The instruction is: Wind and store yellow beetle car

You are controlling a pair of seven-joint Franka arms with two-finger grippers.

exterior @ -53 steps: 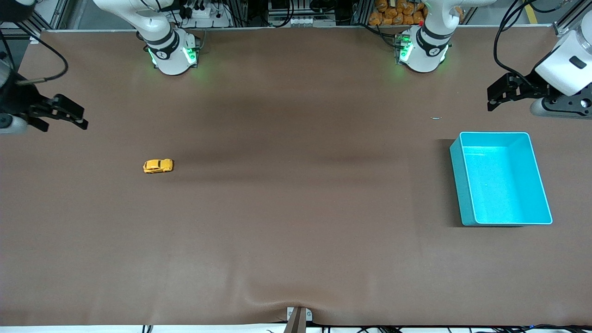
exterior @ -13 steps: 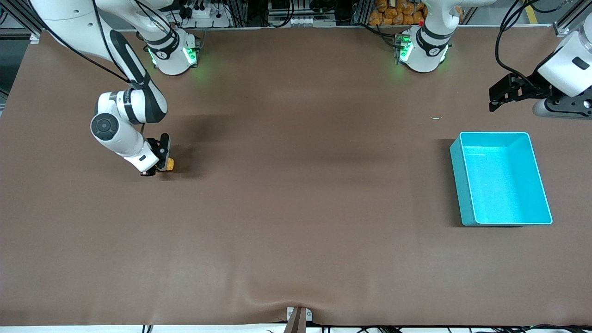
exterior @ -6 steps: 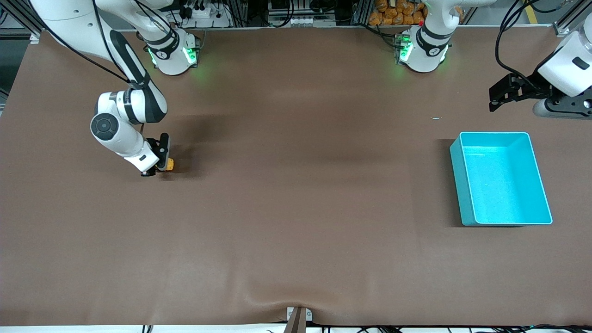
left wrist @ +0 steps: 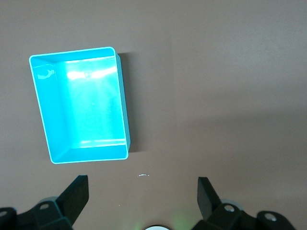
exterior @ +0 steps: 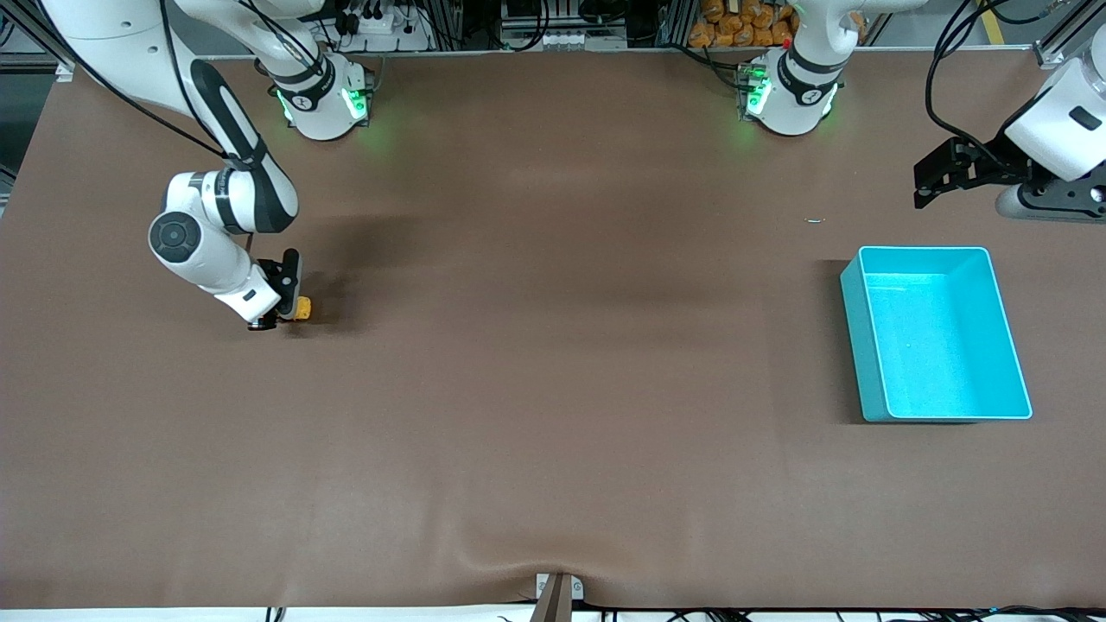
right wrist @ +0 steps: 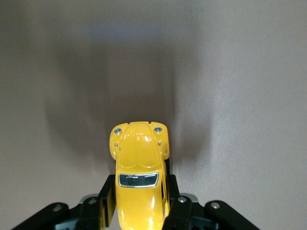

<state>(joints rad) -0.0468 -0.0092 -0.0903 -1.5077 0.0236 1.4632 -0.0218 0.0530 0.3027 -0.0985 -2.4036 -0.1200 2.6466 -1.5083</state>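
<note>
The yellow beetle car [exterior: 301, 307] sits on the brown table near the right arm's end. Only its nose shows past the hand in the front view. In the right wrist view the car [right wrist: 139, 177] lies between the two black fingers, which press on its sides. My right gripper [exterior: 281, 304] is shut on the car, down at the table. My left gripper [exterior: 929, 183] is open and empty, up in the air over the table a little past the turquoise bin [exterior: 937, 333], where the left arm waits. The bin is empty and also shows in the left wrist view [left wrist: 79, 105].
A small thin silvery scrap [exterior: 815, 220] lies on the table between the bin and the left arm's base. A metal bracket [exterior: 557, 592] sits at the table's edge nearest the camera.
The right gripper and the car in it have slid a short way along the table toward the right arm's end. The left arm has not moved.
</note>
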